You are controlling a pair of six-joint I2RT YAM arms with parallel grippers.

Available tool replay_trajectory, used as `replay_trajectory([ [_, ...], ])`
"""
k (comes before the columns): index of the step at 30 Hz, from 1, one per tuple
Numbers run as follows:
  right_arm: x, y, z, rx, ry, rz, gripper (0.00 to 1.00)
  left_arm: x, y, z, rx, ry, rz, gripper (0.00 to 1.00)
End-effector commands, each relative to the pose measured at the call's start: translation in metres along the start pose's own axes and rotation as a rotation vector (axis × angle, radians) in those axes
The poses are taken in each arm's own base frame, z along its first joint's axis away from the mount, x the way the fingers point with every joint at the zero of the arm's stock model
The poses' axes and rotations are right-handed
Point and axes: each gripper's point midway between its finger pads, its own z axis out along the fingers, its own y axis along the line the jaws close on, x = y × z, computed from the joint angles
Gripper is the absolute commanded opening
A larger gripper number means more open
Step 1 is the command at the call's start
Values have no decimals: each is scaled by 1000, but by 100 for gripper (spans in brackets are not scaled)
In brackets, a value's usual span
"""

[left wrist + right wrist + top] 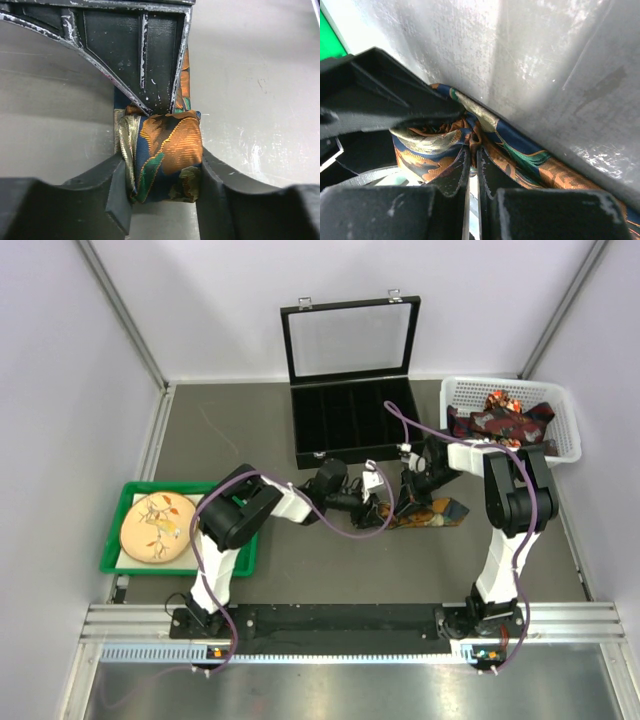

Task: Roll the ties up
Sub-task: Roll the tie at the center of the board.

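The left pincer (pixel 162 187) is holding the rolled part of the tie (pixel 170 145) between its two fingers, which are touching both sides. Just beyond its tips the right pincer (pixel 474 150), closed narrow, is pressing into the roll. Past both, the loose tail (pixel 445 512) is lying flat. The fabric is looking soft, light and slippery. I am judging the roll's sides the safest hold, since it can unwind easily.

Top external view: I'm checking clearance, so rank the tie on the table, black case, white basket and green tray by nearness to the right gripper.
1. The tie on the table: pinched in the right gripper, centre.
2. The black case: just behind.
3. The white basket: back right.
4. The green tray: far left.
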Motion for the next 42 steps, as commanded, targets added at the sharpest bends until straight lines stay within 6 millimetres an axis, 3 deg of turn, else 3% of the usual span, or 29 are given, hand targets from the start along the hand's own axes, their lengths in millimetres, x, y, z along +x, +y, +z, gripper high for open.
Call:
replay_trajectory([
  [1,-10,-30,9,132,-39,-96,0,6,7,4,-72,63,51,39],
  [2,-8,-27,7,130,-32,-97,0,19,5,0,-84,121,32,36],
  [4,-9,-20,4,101,-24,-103,0,24,6,-6,-109,174,77,30],
  [5,-8,-17,1,93,-18,-98,10,38,9,-14,-144,243,61,25],
  [8,-7,-7,-14,50,-31,-111,28,48,15,-26,-186,335,117,19],
  [14,-8,25,-45,-130,-76,-91,40,67,15,-38,-211,502,193,17],
  [17,-4,41,-46,-226,-71,-67,52,65,16,-34,-222,534,222,18],
  [21,3,46,-38,-249,-41,-66,54,69,15,-32,-223,586,204,23],
  [25,5,47,-31,-246,-22,-81,52,73,17,-30,-224,615,175,24],
  [29,9,40,-22,-189,15,-106,41,73,17,-28,-222,612,170,25],
  [30,9,37,-20,-170,24,-115,34,72,18,-27,-222,609,168,26],
  [31,8,32,-17,-152,28,-133,8,72,18,-27,-224,610,165,27],
  [32,7,21,-14,-97,33,-141,0,70,17,-25,-217,600,161,35],
  [35,2,-6,-8,-4,52,-162,0,62,10,-25,-182,536,132,53],
  [37,-3,-18,-9,34,40,-177,0,42,17,-23,-180,410,128,63],
  [38,-3,-26,-9,67,42,-178,0,41,8,-26,-144,369,114,68],
  [39,-3,-30,-10,76,41,-175,0,26,14,-23,-143,289,138,73],
  [42,0,-40,-10,106,40,-158,0,17,7,-19,-96,192,130,76],
])
